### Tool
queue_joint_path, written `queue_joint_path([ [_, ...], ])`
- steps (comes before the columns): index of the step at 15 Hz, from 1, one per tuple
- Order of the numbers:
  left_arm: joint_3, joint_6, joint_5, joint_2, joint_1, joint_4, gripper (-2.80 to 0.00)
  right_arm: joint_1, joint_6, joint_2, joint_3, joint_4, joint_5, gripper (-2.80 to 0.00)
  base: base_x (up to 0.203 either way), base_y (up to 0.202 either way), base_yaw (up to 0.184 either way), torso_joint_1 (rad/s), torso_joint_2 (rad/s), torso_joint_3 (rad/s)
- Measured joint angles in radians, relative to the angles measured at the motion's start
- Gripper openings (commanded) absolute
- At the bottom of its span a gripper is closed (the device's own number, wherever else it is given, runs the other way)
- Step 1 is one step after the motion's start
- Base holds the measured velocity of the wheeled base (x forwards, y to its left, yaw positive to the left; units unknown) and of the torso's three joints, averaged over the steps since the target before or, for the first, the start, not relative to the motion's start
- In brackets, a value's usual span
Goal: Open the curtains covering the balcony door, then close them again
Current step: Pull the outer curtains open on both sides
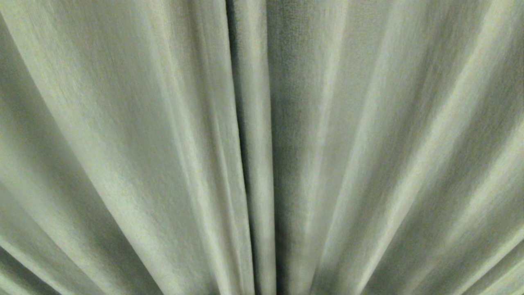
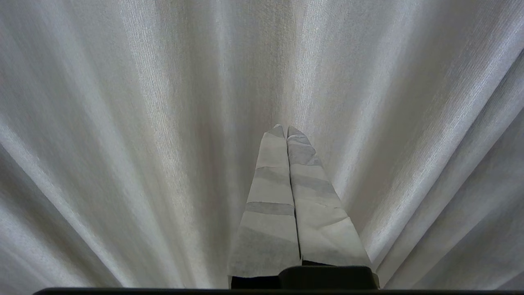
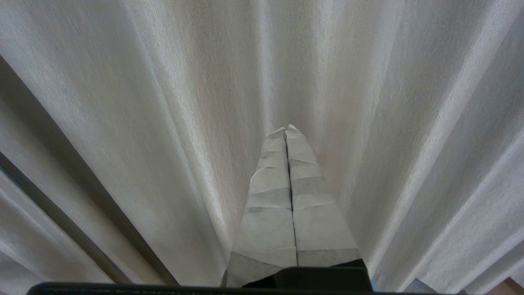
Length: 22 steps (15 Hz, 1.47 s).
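Note:
The curtains [image 1: 163, 143] fill the whole head view as grey-beige pleated drapes, with a dark vertical seam [image 1: 241, 155] where two edges meet near the middle. My left gripper [image 2: 285, 128] is shut, its taped fingers pressed together with nothing between them, pointing at the curtains [image 2: 143, 123] close ahead. My right gripper [image 3: 286, 128] is likewise shut and empty, facing the curtains [image 3: 184, 102]. Neither arm shows in the head view. The balcony door is hidden behind the fabric.
In the right wrist view a dark gap [image 3: 73, 213] runs between two curtain folds, and a small patch of floor [image 3: 509, 284] shows at the picture's corner.

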Motion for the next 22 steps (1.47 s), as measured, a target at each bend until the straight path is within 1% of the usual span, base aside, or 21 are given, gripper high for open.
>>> queue_joint_path([
  [6,0.000,0.000,0.000,0.000,0.000,0.000,-2.80,0.000,-0.001,0.000,0.000,0.006,0.003,-2.80,0.000,0.000,0.000,0.000,0.00,0.000],
  [8,0.000,0.000,0.000,0.000,0.000,0.000,-2.80,0.000,-0.019,0.000,-0.002,0.004,0.005,-2.80,0.000,0.000,0.000,0.000,0.00,0.000],
  [9,0.000,0.000,0.000,0.000,0.000,0.000,-2.80,0.000,-0.041,0.000,-0.002,0.002,0.004,-2.80,0.000,0.000,0.000,0.000,0.00,0.000],
  [10,0.000,0.000,0.000,0.000,0.000,0.000,-2.80,0.000,-0.084,0.000,-0.001,0.001,0.007,-2.80,0.000,0.000,0.000,0.000,0.00,0.000],
  [12,0.000,0.000,0.000,0.000,0.000,0.000,-2.80,0.000,-0.176,0.000,-0.001,-0.002,0.047,-2.80,0.000,0.000,0.000,0.000,0.00,0.000],
  [13,0.000,0.000,0.000,0.000,0.000,0.000,-2.80,0.000,-0.201,0.000,-0.001,-0.014,0.054,-2.80,0.000,0.000,0.000,0.000,0.00,0.000],
  [15,0.000,0.000,0.000,0.000,0.000,0.000,-2.80,0.000,-0.219,0.000,-0.015,-0.037,0.072,-2.80,0.000,0.000,0.000,0.000,0.00,0.000],
  [17,0.000,0.000,0.000,0.000,0.000,0.000,-2.80,0.000,-0.229,0.000,-0.079,-0.005,0.129,-2.80,0.000,0.000,0.000,0.000,0.00,0.000],
  [20,0.000,0.000,0.000,0.000,0.000,0.000,-2.80,0.000,-0.258,0.026,-0.214,0.075,0.198,-2.80,0.000,0.000,0.000,0.000,0.00,0.000],
  [22,0.000,0.000,0.000,0.000,0.000,0.000,-2.80,0.000,-0.266,0.085,-0.298,0.082,0.224,-2.80,0.000,0.000,0.000,0.000,0.00,0.000],
])
